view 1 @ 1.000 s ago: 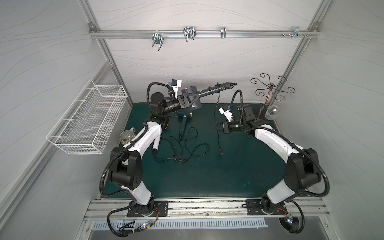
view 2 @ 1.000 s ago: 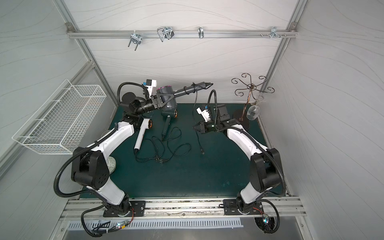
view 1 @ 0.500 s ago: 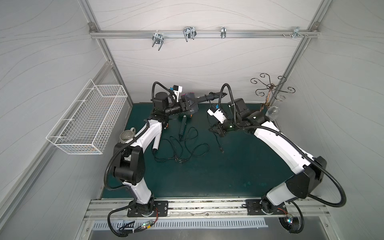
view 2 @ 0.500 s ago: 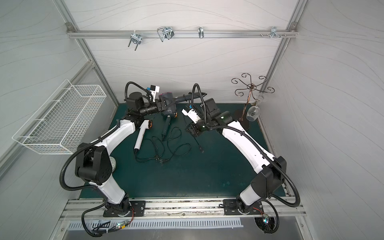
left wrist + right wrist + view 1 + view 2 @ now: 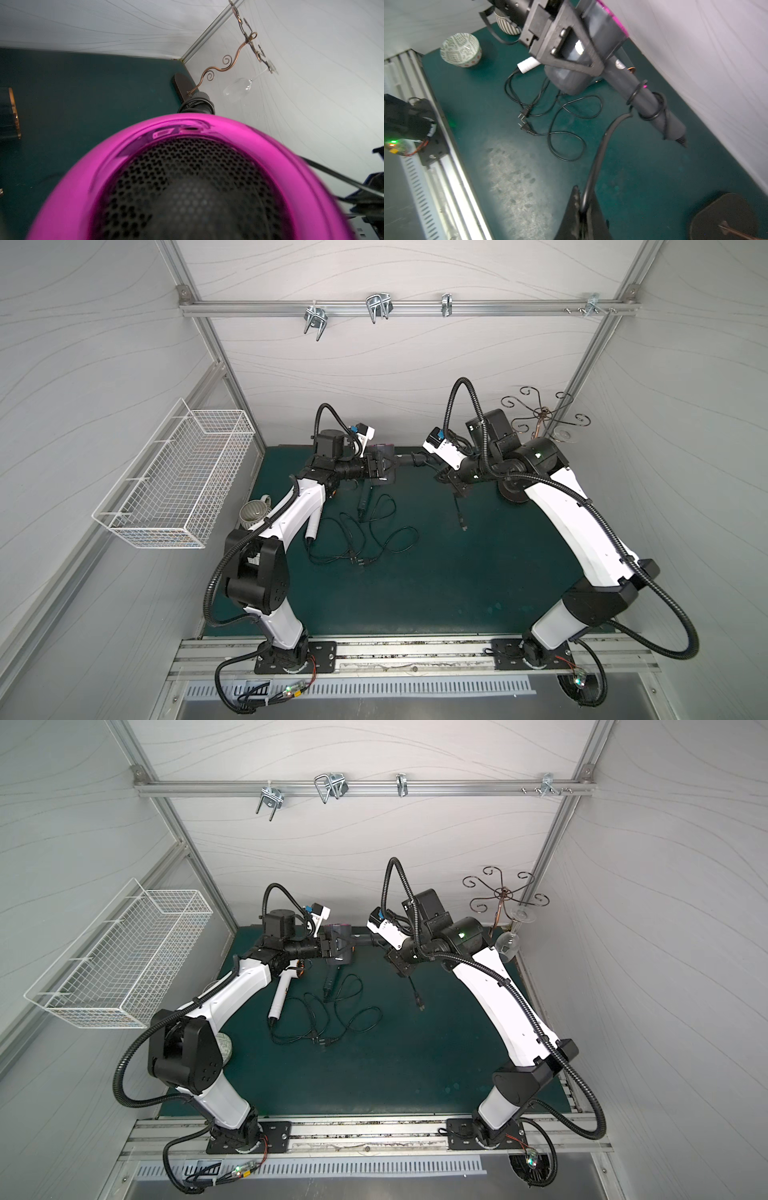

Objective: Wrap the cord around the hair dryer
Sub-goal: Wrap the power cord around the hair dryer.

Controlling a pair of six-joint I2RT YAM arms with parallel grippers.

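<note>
- My left claw (image 5: 380, 466), jaws wide, clamps the hair dryer (image 5: 604, 29) by its body, lifted at 12 o'clock over the desk (image 5: 415, 593). Handle (image 5: 652, 104) points to 3 o'clock, free for winding.
- Cord (image 5: 600, 149) shows two loops on the handle.
- My right claw (image 5: 582, 199) is pinched fully shut on the cord, probably to guide the next turn. Plug (image 5: 462, 526) dangles toward 6.

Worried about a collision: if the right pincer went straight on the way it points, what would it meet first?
The right pincer, shut on the cord, would probably meet the green mat first, close beside the loose cord loop; depth is unclear.
</note>
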